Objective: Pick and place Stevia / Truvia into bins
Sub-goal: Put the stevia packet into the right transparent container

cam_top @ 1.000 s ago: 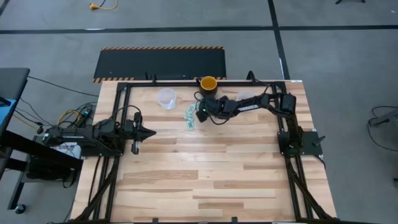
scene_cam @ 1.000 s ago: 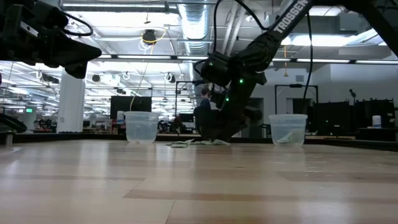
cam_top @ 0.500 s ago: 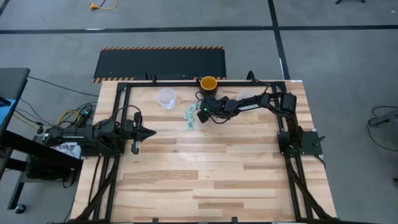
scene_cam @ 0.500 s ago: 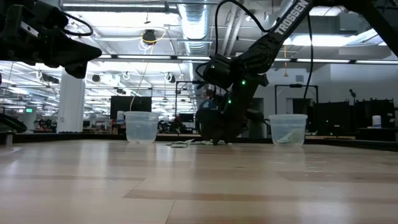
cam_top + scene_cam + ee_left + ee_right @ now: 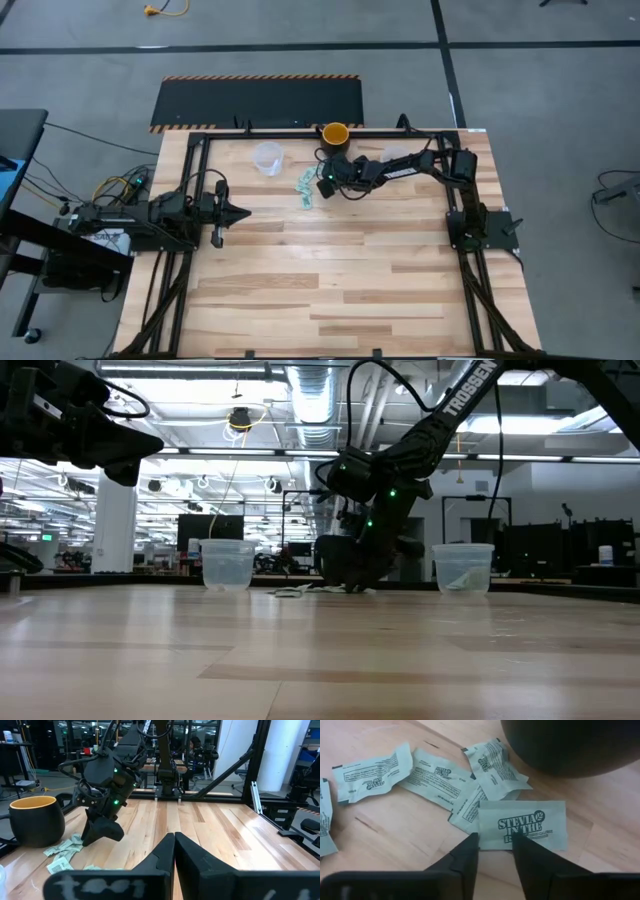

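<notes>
Closing over one Stevia sachet [image 5: 530, 824] on the desk [image 5: 340, 280], right hand [image 5: 495, 842] fingers narrowly apart, not yet clamped; next: pinch, lift, carry to a clear bin [image 5: 267, 157]; left hand [image 5: 174, 840] together, idle.

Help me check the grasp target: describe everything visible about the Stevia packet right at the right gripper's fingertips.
The Stevia packet is a small, flat, pale green paper rectangle printed in dark letters "STEVIA IN THE", with a leaf mark. It lies face up on the wooden table, below the dark cup. One end overlaps a neighbouring sachet. The right gripper has its two dark fingertips at the packet's near edge, with a narrow gap between them; contact can't be confirmed.
</notes>
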`<action>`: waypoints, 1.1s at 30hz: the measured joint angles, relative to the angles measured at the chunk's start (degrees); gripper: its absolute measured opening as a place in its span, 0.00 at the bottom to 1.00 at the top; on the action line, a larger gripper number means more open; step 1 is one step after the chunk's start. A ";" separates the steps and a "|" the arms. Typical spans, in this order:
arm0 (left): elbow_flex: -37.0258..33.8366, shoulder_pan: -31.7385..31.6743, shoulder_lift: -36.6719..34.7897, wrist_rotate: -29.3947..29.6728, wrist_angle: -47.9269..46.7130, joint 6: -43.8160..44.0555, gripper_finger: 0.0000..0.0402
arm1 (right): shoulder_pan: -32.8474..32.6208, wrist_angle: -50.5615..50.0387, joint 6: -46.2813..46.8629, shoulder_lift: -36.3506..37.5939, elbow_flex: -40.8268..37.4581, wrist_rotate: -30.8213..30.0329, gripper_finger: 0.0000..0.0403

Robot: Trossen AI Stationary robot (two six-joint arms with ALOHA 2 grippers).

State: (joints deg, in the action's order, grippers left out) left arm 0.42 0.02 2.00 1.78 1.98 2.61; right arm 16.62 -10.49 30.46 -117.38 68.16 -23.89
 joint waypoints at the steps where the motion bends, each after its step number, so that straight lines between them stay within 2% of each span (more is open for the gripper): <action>1: -0.01 0.01 0.00 0.00 0.00 0.00 0.00 | 0.00 -0.02 0.00 0.00 0.00 0.01 0.24; 11: -0.01 -0.01 0.00 -0.02 0.00 0.01 0.00 | -0.95 -0.25 -0.02 0.00 -0.07 -0.28 0.01; 33: -0.01 0.01 0.00 -0.02 0.00 0.00 0.00 | -2.80 -0.36 -0.94 -0.02 -0.15 -3.06 0.00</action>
State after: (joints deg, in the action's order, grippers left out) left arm 0.40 0.03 2.00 1.76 1.98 2.61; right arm 13.82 -10.85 29.52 -117.40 68.01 -26.95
